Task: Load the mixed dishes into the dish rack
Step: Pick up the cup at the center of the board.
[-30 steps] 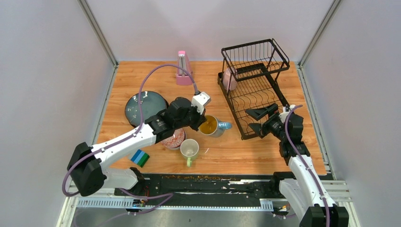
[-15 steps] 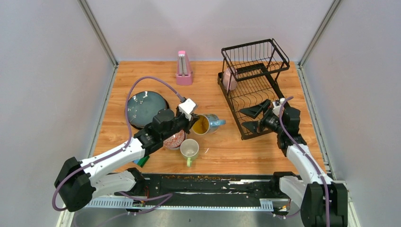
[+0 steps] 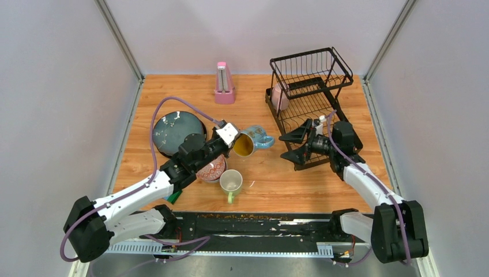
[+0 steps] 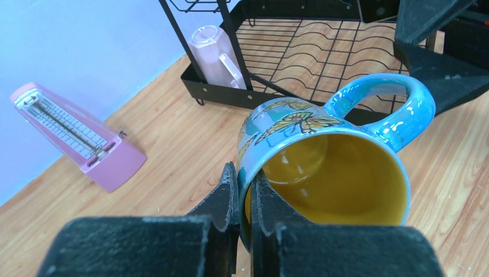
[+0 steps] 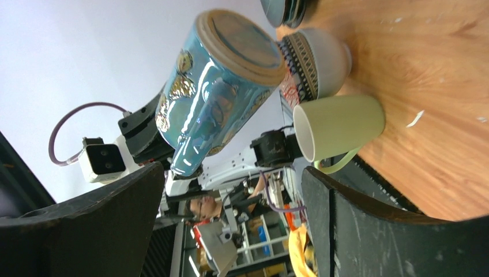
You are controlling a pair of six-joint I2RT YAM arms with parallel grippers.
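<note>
The blue mug [image 3: 252,139] held aloft
Left gripper [image 4: 245,193] pinches its tipped rim; right gripper [image 3: 292,146], spread wide and empty, points at it.

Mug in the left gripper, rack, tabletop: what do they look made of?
Mug: probably glazed ceramic. It has a glossy blue outside with a butterfly print, a yellow inside, and a dull unglazed-looking base in the right wrist view.
Rack: thin metal wire with a black coating.
Tabletop: wood grain, either laminate or veneer; cannot tell which.
</note>
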